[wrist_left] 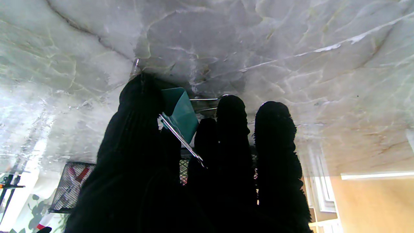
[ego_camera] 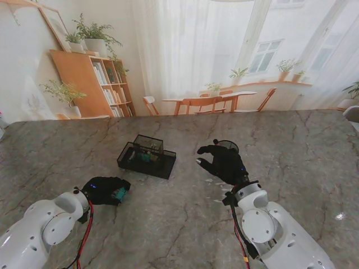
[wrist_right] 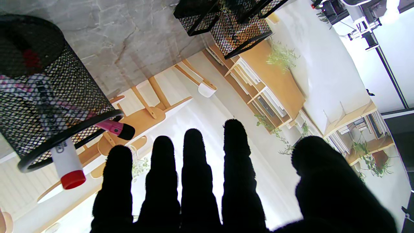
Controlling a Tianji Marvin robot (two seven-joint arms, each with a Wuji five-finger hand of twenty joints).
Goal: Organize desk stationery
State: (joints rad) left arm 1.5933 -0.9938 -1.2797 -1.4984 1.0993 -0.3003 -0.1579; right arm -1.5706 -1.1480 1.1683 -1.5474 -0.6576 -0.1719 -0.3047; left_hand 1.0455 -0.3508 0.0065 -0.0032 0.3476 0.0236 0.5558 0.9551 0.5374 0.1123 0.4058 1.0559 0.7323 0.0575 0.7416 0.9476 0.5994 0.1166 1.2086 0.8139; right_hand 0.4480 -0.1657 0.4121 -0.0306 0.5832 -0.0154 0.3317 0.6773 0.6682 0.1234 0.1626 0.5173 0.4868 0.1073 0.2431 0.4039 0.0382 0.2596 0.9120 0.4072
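In the lower left of the stand's frame, the left hand is closing its fingers around a teal binder clip, low over the marble table. The clip is looking small, stiff and light; its wire handles may be slippery, so holding the teal body seems safer. The right hand is hovering spread and holding nothing, beside the round mesh pen cup. The black mesh organizer is sitting near centre, with free room between.

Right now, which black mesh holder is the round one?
The round pen cup beside the right robot hand, holding markers. The other mesh organizer, nearer the table's middle, is boxy with straight sides.
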